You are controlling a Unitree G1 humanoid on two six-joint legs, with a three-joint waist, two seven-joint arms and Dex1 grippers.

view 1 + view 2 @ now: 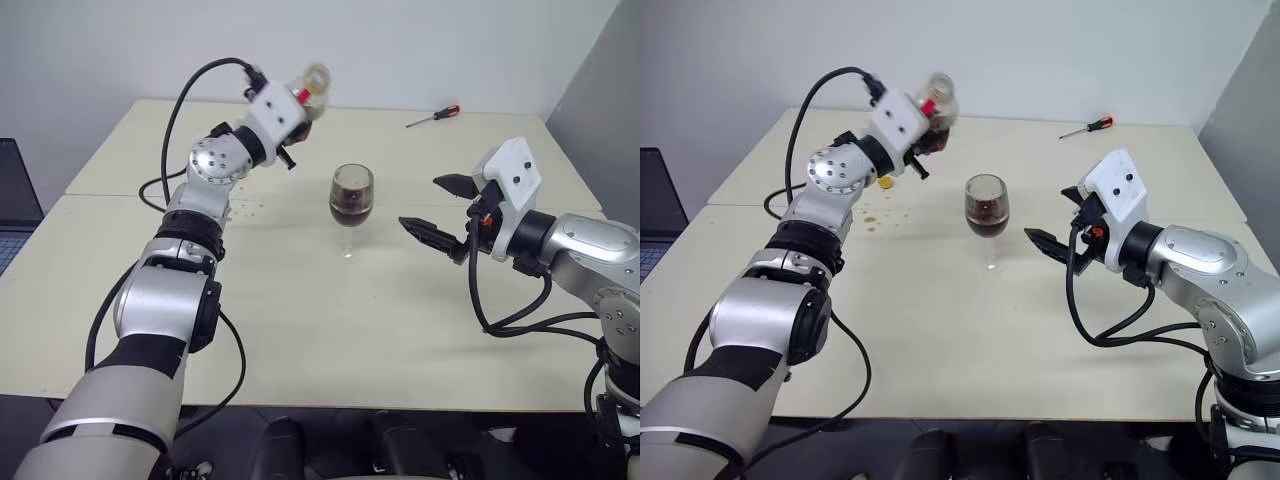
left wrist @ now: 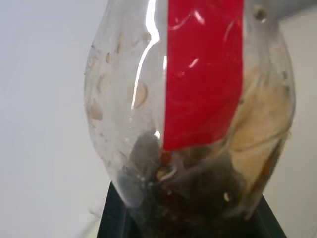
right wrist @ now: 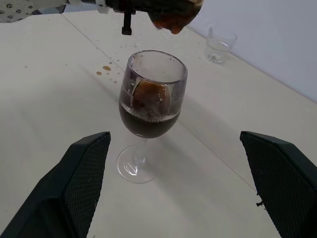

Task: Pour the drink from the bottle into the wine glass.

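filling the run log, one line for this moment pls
left gripper: shut on bottle, raised | right gripper: open beside glass | glass: part full | table: spill drops

Two cream tables (image 1: 330, 330) pushed together stand against a plain white wall (image 1: 400, 45).

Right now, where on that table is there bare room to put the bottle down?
Bare tabletop lies between the wine glass and the near edge, and across the far right up to the screwdriver. It is tighter around the glass: brown splashes to its left, the right gripper's open fingers to its right.
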